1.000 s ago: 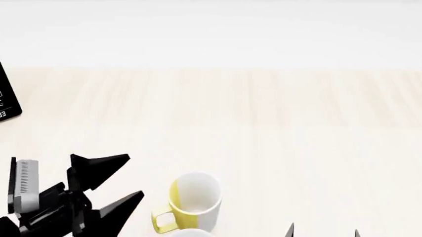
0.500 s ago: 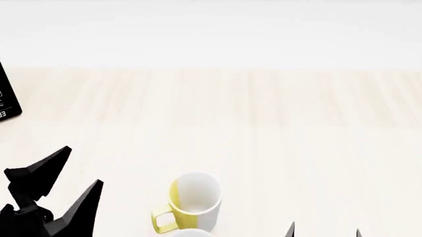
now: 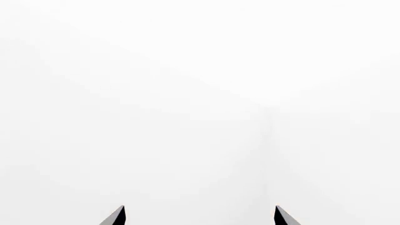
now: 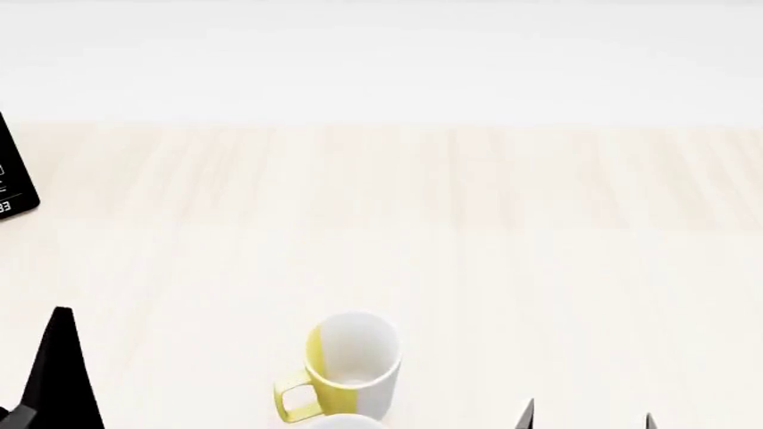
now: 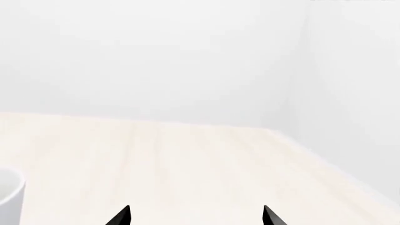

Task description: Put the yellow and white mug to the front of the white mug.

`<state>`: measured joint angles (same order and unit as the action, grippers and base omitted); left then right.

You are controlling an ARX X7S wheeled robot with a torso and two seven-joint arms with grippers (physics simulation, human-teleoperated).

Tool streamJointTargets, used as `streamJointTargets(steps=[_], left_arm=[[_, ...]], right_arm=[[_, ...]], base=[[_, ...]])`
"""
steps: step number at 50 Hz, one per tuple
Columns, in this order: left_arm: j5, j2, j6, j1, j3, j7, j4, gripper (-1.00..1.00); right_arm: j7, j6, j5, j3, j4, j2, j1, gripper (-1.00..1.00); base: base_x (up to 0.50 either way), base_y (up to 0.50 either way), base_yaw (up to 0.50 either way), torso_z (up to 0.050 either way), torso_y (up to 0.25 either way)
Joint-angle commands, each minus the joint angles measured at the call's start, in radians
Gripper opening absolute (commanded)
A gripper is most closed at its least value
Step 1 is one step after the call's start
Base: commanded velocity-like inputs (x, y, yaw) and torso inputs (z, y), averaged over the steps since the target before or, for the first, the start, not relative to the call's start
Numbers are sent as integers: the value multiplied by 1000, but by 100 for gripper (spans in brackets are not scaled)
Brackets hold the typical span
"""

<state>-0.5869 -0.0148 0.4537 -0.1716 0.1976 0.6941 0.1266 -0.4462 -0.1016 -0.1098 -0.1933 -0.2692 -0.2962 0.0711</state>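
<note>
Left hand point(image 4: 60, 375) clear of yellow and white mug point(image 4: 346, 362)

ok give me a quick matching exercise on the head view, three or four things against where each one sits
Things:
1. small yellow and white mug
2. larger white mug
3. flat black device
4. left gripper

Places:
a. left edge, far up the table
b. bottom left corner
c. just a rim at the bottom edge
d. low centre, handle toward the left gripper's side

Pairs: 1-d, 2-c, 3-a, 4-b

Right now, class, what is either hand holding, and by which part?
Nothing. The left hand and right hand are open and empty; the yellow and white mug stands free on the table.
</note>
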Motion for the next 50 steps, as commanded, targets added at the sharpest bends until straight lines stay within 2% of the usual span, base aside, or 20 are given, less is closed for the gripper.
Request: streamJointTargets(steps=[1, 4, 7, 9, 13, 22, 27, 28, 34, 40, 42, 50], left_arm=[[-69, -1, 152, 109, -55, -128, -96, 100], [-66, -5, 198, 122, -75, -141, -87, 100], [-18, 9, 325, 134, -85, -193, -52, 100], [-53, -7, 321, 160, -110, -202, -82, 100], [-4, 8, 448, 225, -129, -243, -122, 100], [-10, -21, 462, 297, -177, -303, -230, 100], [73, 4, 580, 352, -173, -314, -292, 100], [47, -15, 565, 372, -199, -312, -318, 100], [65, -8, 571, 376, -178, -355, -336, 100], [69, -8, 575, 395, -157, -372, -364, 100], [115, 12, 591, 403, -140, -360, -378, 100], [125, -15, 553, 394, -133, -394, -373, 100]], right_arm=[[-11, 5, -4, 5, -10, -1, 3, 100], [-14, 8, -7, 6, -9, 1, 1, 100], [-20, 13, -6, 9, -14, 3, 1, 100], [-23, 17, -5, 10, -15, 2, 2, 100], [-29, 21, -4, 14, -23, 0, 8, 100], [-62, 103, 0, 54, -95, -9, 62, 100], [-72, 107, -3, 63, -103, -10, 69, 100], [-78, 125, 4, 68, -116, -10, 80, 100], [-92, 205, 19, 83, -161, -16, 120, 100], [-101, 365, 58, 103, -207, -27, 183, 100], [-109, 375, 62, 111, -221, -27, 195, 100], [-102, 459, 80, 124, -239, -53, 245, 100]], base=[[0, 0, 0, 0, 0], [0, 0, 0, 0, 0], [0, 0, 0, 0, 0], [0, 0, 0, 0, 0], [0, 0, 0, 0, 0], [0, 0, 0, 0, 0], [0, 0, 0, 0, 0], [0, 0, 0, 0, 0], [0, 0, 0, 0, 0], [0, 0, 0, 0, 0], [0, 0, 0, 0, 0], [0, 0, 0, 0, 0]])
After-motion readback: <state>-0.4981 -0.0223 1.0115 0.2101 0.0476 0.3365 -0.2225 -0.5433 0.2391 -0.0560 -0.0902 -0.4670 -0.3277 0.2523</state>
